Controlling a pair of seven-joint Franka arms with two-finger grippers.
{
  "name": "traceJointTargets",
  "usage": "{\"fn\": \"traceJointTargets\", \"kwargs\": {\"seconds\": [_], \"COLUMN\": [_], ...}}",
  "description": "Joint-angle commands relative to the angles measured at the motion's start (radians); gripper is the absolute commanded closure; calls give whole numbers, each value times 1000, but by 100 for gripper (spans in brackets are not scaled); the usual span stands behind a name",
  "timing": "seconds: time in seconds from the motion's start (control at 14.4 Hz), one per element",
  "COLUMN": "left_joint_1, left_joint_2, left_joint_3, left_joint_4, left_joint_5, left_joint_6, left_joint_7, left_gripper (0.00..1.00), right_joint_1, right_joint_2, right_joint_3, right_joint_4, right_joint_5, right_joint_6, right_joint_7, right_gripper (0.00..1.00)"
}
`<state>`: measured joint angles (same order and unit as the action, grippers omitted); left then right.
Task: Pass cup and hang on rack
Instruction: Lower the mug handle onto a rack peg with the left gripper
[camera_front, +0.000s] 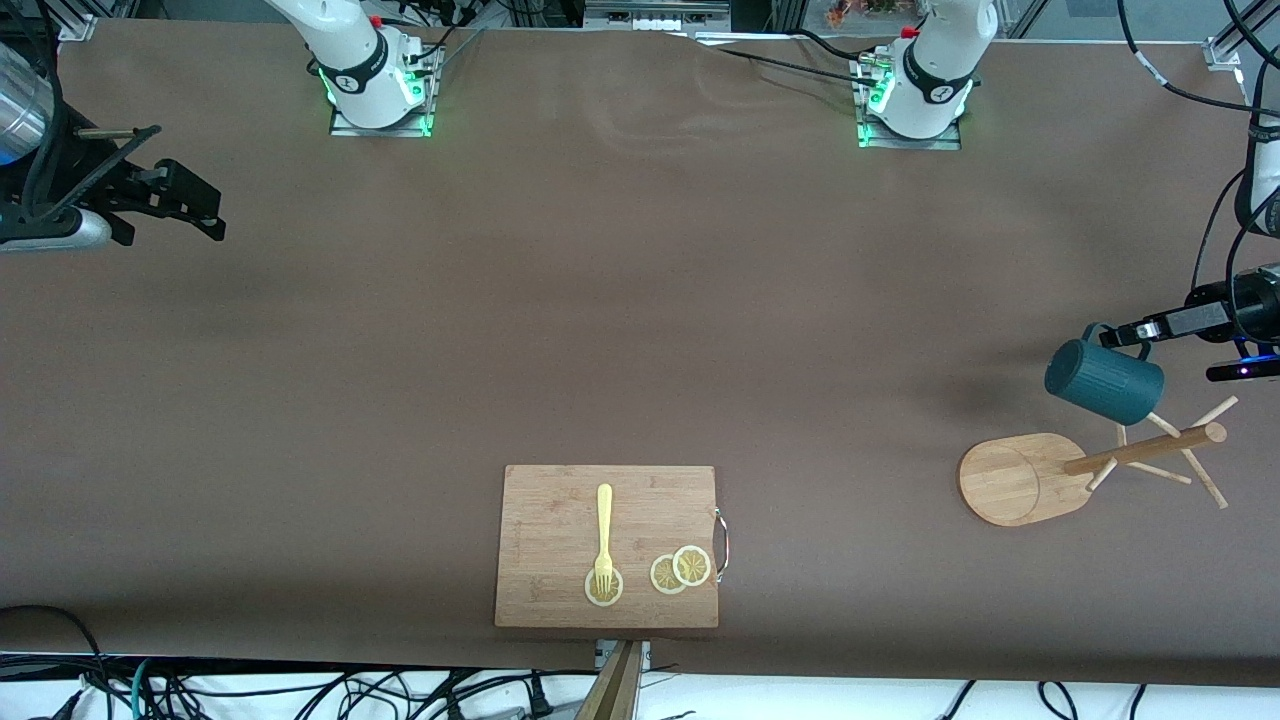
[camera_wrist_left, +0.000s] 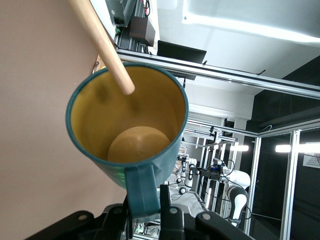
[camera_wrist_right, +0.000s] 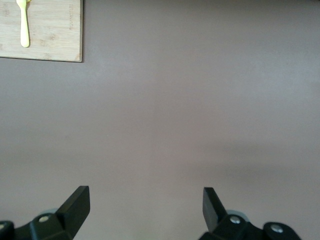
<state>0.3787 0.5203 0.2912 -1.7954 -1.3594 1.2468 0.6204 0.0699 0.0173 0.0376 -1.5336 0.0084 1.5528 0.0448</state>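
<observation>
My left gripper (camera_front: 1125, 337) is shut on the loop handle of the dark teal cup (camera_front: 1105, 382) and holds it in the air, tilted, just above the rack's pegs. The rack (camera_front: 1010, 480) is a light wooden mug tree with an oval base, at the left arm's end of the table. In the left wrist view my left gripper (camera_wrist_left: 144, 197) clamps the handle, the cup (camera_wrist_left: 127, 120) shows its yellowish inside, and the tip of one of the rack's wooden pegs lies across the cup's mouth. My right gripper (camera_front: 200, 205) waits open and empty at the right arm's end of the table; it also shows in the right wrist view (camera_wrist_right: 146, 200).
A rectangular wooden cutting board (camera_front: 545, 520) lies near the front edge at mid-table, with a yellow fork (camera_front: 604, 530) and lemon slices (camera_front: 682, 570) on it. The board (camera_wrist_right: 50, 40) and fork (camera_wrist_right: 22, 25) also show in the right wrist view. Cables hang by the left arm.
</observation>
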Motion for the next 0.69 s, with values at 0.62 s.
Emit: {"fn": "traceJointTargets", "kwargs": {"seconds": [0.62], "left_joint_1": [72], "left_joint_2": [152], "left_joint_3": [-3], "left_joint_4": [129], "left_joint_5": [-115], "left_joint_6": [-102], "left_joint_7": [19], "left_gripper": [100], "right_joint_1": [-5], "right_joint_2": [7], "right_joint_3": [4], "right_joint_4": [13], "right_joint_5": [13], "right_joint_6": [-2], "right_joint_7": [6], "right_gripper": [0]}}
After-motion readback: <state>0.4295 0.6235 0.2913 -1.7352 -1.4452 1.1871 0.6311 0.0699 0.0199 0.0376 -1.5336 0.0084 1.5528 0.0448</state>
